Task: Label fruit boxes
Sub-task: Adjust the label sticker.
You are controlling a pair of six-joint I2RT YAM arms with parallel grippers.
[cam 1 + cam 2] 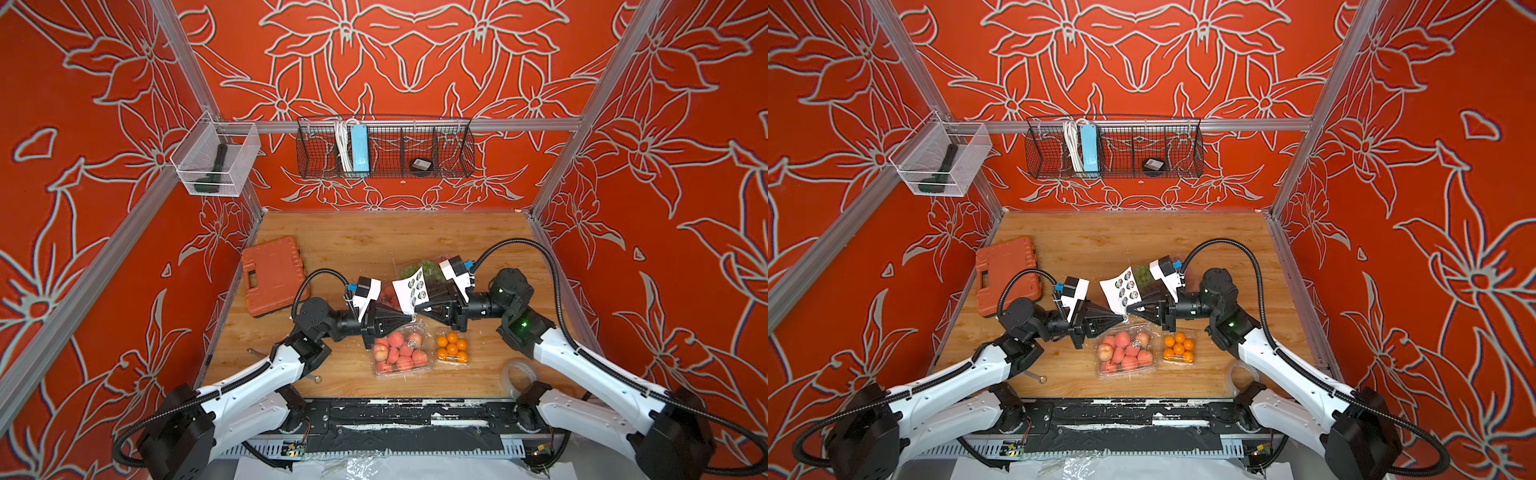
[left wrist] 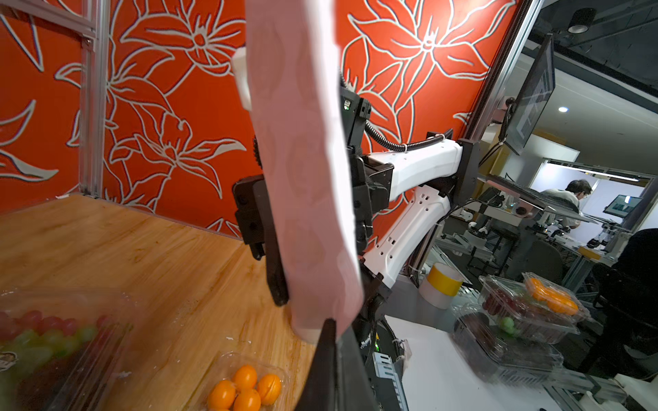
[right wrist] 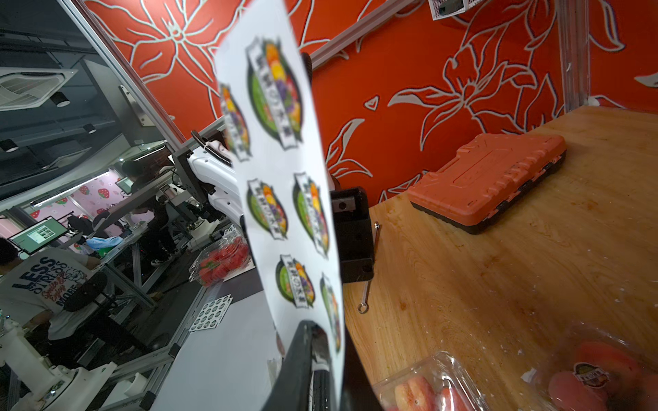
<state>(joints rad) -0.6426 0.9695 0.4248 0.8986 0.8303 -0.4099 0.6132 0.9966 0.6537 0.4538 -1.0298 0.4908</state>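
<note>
A white sheet of round stickers hangs upright between my two grippers over mid-table. My left gripper is shut on its lower corner. My right gripper has one jaw on each side of the sheet's edge, with a thin gap showing. Below them lie the large peach box, bearing a sticker, and the orange box. The grape box and a small peach box sit behind, partly hidden.
An orange tool case lies at the back left of the wooden table. A small wrench rests near the left arm, and a clear tape roll lies front right. A wire basket and a clear bin hang on the rails.
</note>
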